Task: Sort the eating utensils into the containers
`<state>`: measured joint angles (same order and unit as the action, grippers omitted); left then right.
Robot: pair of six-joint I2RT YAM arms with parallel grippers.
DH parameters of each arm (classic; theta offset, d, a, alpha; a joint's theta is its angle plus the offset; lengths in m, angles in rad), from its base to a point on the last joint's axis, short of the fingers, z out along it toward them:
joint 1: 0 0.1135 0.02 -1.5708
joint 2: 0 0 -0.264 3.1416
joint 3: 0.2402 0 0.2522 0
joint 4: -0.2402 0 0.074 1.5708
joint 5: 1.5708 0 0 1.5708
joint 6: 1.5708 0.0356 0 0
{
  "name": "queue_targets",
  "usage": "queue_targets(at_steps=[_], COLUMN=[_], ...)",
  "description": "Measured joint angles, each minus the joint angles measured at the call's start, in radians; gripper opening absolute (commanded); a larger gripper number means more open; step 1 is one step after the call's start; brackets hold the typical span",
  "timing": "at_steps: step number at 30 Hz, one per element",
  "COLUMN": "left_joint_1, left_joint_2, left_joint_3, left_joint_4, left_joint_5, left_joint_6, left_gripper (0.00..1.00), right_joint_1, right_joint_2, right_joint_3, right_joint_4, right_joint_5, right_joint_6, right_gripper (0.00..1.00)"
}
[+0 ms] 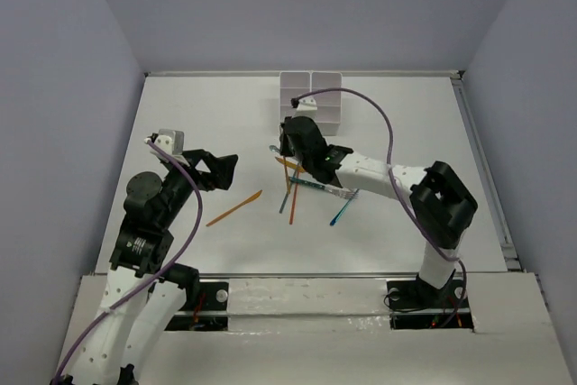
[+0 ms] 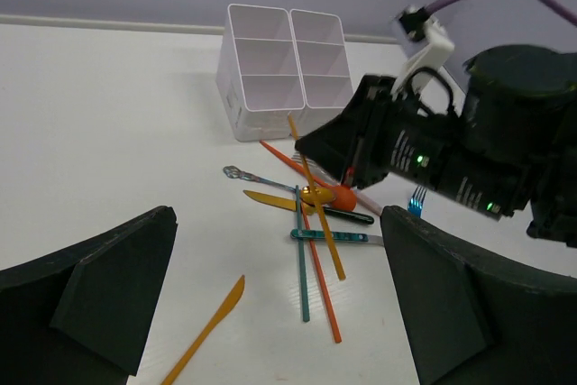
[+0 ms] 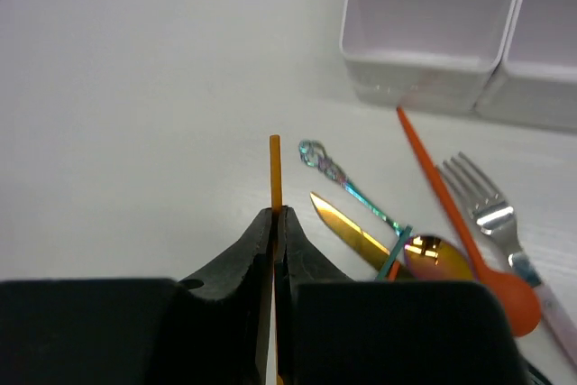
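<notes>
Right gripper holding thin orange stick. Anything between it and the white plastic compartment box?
Nothing visible. The right gripper is shut on the thin orange stick; table between its tip and the white plastic compartment box is bare. The long-handled red spoon and silver fork lie flat off to one side.

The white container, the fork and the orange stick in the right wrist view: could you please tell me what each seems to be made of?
The white container is probably plastic, semi-gloss, with thin, slightly translucent walls. The fork looks like polished metal: its tines are mirror-bright. The orange stick seems matte plastic, evenly coloured, though painted wood cannot be ruled out.
</notes>
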<state>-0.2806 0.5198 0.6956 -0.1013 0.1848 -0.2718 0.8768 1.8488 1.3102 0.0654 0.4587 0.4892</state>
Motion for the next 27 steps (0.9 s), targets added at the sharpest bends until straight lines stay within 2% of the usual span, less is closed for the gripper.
queue_targets(at_steps=[7, 12, 18, 27], left_joint_1=[0.0, 0.0, 0.001, 0.039], left_joint_2=[0.01, 0.019, 0.043, 0.106], left_joint_3=[0.0, 0.0, 0.0, 0.0], left_joint_4=[0.0, 0.0, 0.002, 0.006], left_joint_5=[0.006, 0.007, 0.01, 0.025], left_joint_6=[0.0, 0.0, 0.0, 0.001], left_gripper=[0.99, 0.99, 0.99, 0.99], right_joint_1=[-0.1, -0.243, -0.358, -0.364], right_joint_2=[-0.055, -0.018, 0.166, 0.424], right_joint_3=[0.0, 0.048, 0.269, 0.549], right_joint_4=[0.246, 0.357, 0.505, 0.643], right_joint_5=[-0.001, -0.002, 0.01, 0.003], right_joint_6=[-0.088, -0.122, -0.228, -0.341], right_gripper=[0.0, 0.0, 0.0, 0.0])
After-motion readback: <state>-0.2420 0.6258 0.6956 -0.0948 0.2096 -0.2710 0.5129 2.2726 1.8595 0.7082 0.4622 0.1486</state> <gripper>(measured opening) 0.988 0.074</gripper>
